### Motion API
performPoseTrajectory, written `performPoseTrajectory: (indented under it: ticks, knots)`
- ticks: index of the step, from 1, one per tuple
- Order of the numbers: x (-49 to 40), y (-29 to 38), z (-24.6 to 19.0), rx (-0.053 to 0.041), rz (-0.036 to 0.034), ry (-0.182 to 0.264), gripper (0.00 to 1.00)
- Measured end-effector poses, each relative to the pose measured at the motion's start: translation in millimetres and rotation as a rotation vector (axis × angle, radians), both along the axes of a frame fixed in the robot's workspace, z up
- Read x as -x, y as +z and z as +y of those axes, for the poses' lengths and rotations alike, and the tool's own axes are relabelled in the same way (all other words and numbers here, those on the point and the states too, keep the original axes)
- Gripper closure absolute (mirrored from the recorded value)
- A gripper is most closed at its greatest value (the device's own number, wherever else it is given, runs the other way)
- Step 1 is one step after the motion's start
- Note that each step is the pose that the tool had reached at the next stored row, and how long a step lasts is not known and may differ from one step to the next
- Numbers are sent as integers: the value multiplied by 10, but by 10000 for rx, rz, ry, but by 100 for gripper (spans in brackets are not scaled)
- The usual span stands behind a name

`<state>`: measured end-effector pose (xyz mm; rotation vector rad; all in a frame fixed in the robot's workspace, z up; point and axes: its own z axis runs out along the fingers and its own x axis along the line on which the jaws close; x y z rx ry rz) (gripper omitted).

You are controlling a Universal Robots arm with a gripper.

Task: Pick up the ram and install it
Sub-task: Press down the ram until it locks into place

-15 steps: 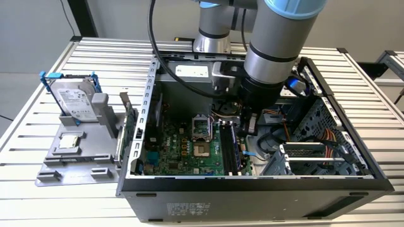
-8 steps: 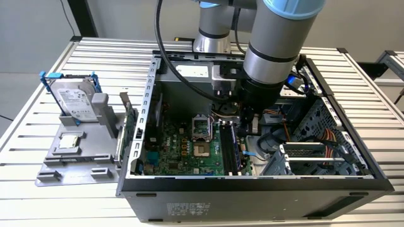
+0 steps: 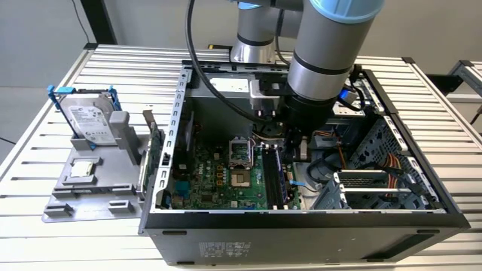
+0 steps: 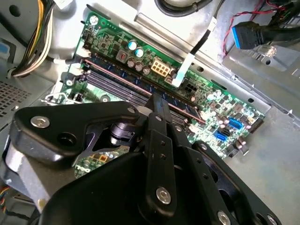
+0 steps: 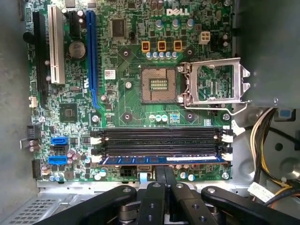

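I see one ram (image 5: 161, 160) lying in the slot nearest the board edge, beside three empty black slots (image 5: 161, 140) on the motherboard (image 5: 126, 93). In the first wrist view my pincer (image 5: 164, 176) stands just above that stick, fingers drawn nearly together, holding nothing I can make out. One open processor socket (image 5: 159, 84) sits beyond. On the counter (image 3: 75, 237), one hard drive (image 3: 89, 121) stands in a grey tray (image 3: 83, 195).

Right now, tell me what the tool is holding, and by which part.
It cannot be told. The tool meets the ram at the middle of its long upper edge, but whether it clamps the ram or only presses on it is unclear.
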<state>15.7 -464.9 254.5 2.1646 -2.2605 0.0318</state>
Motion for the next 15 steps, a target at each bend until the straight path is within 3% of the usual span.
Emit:
performPoseTrajectory:
  ticks: [5,11,15]
  knots:
    - [2,-8,-20,-1,0,51,100]
    - [-1,-17,-101,1,0,152,100]
    - [-1,-85,-106,-1,-2,157,100]
